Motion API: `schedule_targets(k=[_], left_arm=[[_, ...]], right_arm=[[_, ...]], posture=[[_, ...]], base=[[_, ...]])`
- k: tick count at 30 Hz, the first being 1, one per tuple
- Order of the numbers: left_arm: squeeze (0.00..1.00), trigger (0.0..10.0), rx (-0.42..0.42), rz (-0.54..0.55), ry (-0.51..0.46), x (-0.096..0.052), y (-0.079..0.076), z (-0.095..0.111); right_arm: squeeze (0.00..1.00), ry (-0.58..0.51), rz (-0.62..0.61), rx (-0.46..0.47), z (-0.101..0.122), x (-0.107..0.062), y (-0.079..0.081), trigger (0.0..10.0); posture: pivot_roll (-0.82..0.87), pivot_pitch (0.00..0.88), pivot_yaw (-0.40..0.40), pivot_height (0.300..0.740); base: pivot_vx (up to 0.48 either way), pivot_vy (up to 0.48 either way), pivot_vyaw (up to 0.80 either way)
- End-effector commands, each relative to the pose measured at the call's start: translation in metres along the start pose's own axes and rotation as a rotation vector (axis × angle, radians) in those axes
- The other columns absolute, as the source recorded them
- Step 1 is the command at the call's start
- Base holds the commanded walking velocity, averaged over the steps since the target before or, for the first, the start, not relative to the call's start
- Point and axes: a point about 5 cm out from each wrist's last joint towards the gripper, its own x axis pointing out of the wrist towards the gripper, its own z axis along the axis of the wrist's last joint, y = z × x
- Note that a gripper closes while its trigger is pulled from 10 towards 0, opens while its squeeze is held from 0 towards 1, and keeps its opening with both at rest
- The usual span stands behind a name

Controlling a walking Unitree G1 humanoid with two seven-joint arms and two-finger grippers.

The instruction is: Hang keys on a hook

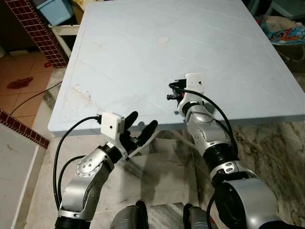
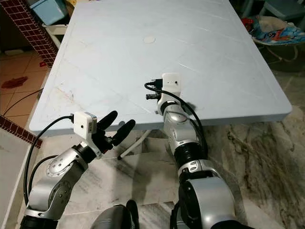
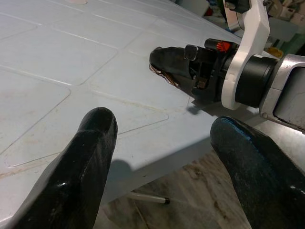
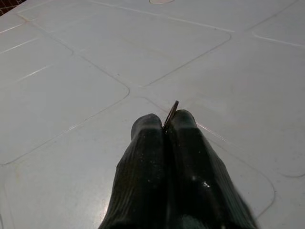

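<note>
My right gripper [image 4: 164, 121] is shut over the pale blue plastic table [image 1: 143, 57], close to its front edge. A thin metal key ring [image 4: 171, 110] pokes out between its fingertips; how much hangs on it is hidden. The left wrist view shows that gripper [image 3: 159, 62] from the side, with a glint of metal under its tip. My left gripper [image 1: 142, 120] is open and holds nothing. It sits just in front of the table's front edge, left of the right arm, and points toward the right gripper.
A round cap [image 1: 163, 40] marks the table's middle. A red-tiled low wall [image 1: 33, 28] and a blue bin [image 1: 55, 9] stand at the far left. Colourful cloth [image 1: 286, 31] lies at the far right. Marble floor [image 1: 267, 143] runs under the table, with a black cable [image 1: 33, 98].
</note>
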Motion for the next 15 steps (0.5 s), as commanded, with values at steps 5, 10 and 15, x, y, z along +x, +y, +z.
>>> schedule_targets(k=[5, 10, 15], left_arm=[[0.00, 10.0, 0.008, 0.006, 0.009, -0.002, -0.002, -0.001], [0.00, 10.0, 0.011, 0.010, 0.013, -0.001, -0.002, -0.003], [0.00, 10.0, 0.022, 0.027, 0.003, 0.000, 0.001, -0.001]], right_arm=[[0.00, 0.126, -0.014, 0.006, -0.035, -0.009, -0.001, 0.0], [0.00, 0.097, -0.018, -0.081, -0.033, -0.011, -0.004, 0.0], [0.00, 0.007, -0.020, -0.190, -0.019, -0.013, -0.004, 0.0]], posture=[[-0.03, 0.202, 0.113, 0.740], [-0.03, 0.199, 0.112, 0.740], [-0.03, 0.196, 0.110, 0.740]], base=[[0.000, 0.000, 0.00], [0.000, 0.000, 0.00], [0.000, 0.000, 0.00]])
